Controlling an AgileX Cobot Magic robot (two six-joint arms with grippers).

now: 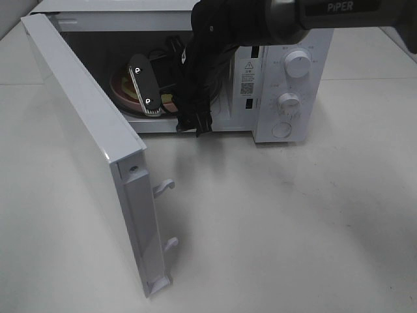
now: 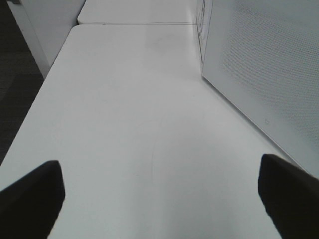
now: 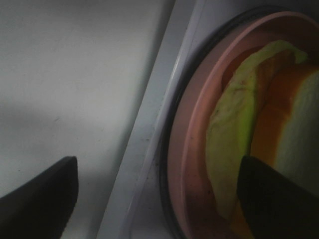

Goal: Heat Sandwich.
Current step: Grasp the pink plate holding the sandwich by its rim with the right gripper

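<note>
**bolt_head:** So where's the sandwich point(image 3: 279, 124) at?

**crumbs42:** Inside the microwave point(image 1: 287, 72), lying on the pink plate point(image 3: 199, 129). The door point(image 1: 85, 130) is swung wide open. The right tool point(image 3: 157, 172) sits at the mouth of the cavity with its fingers spread apart, clamped on nothing. One finger hangs over the sandwich, the other is out past the front sill.

**bolt_head:** How would you grab that thing if you had to?

**crumbs42:** Honestly, I wouldn't. It looks like soft white bread, floppy lettuce and orange filling, so my guess is light, squishy and happy to slide apart in layers. Pinch it and you dent it. The plate rim looks stiff, so that's the handle I'd use, though a smooth rim could be slippery.

**bolt_head:** Left side?

**crumbs42:** The left tool point(image 2: 159, 174) is spread open too, hovering over bare white tabletop point(image 2: 124, 124) just beside the door. The tabletop's smooth and flat. Another white table butts up beyond it, with dark floor point(image 2: 15, 74) off one edge. Plenty of room to swing that door, I reckon, as long as the right arm is out first.
</note>
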